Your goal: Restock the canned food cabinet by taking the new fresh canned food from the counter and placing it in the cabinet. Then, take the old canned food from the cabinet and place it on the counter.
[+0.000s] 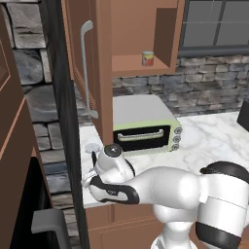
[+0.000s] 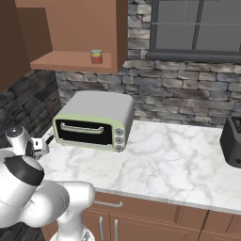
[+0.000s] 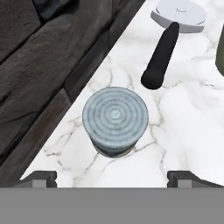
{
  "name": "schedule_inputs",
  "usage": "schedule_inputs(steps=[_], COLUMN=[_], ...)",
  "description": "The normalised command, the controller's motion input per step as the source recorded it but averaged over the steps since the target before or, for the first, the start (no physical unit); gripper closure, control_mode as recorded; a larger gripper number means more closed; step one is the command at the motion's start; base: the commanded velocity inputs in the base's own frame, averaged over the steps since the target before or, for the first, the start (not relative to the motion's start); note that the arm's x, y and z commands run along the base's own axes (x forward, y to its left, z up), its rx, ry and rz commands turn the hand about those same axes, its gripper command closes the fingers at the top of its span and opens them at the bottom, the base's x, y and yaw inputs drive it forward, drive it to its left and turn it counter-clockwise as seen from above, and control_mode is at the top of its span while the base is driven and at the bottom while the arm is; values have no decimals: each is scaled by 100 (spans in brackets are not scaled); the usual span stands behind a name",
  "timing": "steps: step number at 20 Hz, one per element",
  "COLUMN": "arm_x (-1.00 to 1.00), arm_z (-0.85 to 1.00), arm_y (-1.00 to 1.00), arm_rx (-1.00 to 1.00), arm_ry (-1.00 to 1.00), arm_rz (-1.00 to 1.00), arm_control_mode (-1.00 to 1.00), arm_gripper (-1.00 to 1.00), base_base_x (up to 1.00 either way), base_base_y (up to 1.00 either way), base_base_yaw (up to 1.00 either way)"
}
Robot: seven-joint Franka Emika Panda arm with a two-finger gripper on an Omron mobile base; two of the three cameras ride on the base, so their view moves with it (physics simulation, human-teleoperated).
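Note:
The new fresh canned food [image 3: 115,119] stands upright on the counter [image 3: 188,118], close to the stone wall; its ribbed silver top faces the hand camera. My gripper [image 3: 114,179] hangs open just above it, fingertips spread wide on either side and touching nothing. From the right base the gripper [image 2: 46,142] sits low at the counter's [image 2: 164,160] left end. The old canned food [image 1: 148,58], red and yellow, stands on the shelf of the open cabinet [image 1: 136,65]; it shows again as the old canned food [image 2: 96,57] in the cabinet [image 2: 70,61].
A green toaster oven [image 1: 146,127] stands under the cabinet, right of my hand. A utensil [image 3: 164,52] with a black handle and silver head lies just beyond the can. The cabinet door [image 1: 86,68] swings out above. A dark appliance [image 2: 233,141] sits far right.

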Motion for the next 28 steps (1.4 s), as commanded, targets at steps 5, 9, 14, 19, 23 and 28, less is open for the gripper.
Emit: schedule_inputs(steps=[5,9,14,19,23,28], arm_x=[13,19,22,16,0,-4], arm_z=[-5,-5,-7,-5,0,0], arm_y=[14,1,7,7,0,-3], arm_rx=[0,0,0,0,0,0], arm_ry=[0,0,0,0,0,0], arm_rz=[0,0,0,-1,0,0], arm_control_mode=[-100,-100,-100,-100,-100,-100], arm_gripper=[-100,-100,-100,100,100,100], base_base_x=[0,0,0,0,0,0], base_base_y=[0,0,0,0,0,0], base_base_yaw=[0,0,0,0,0,0])
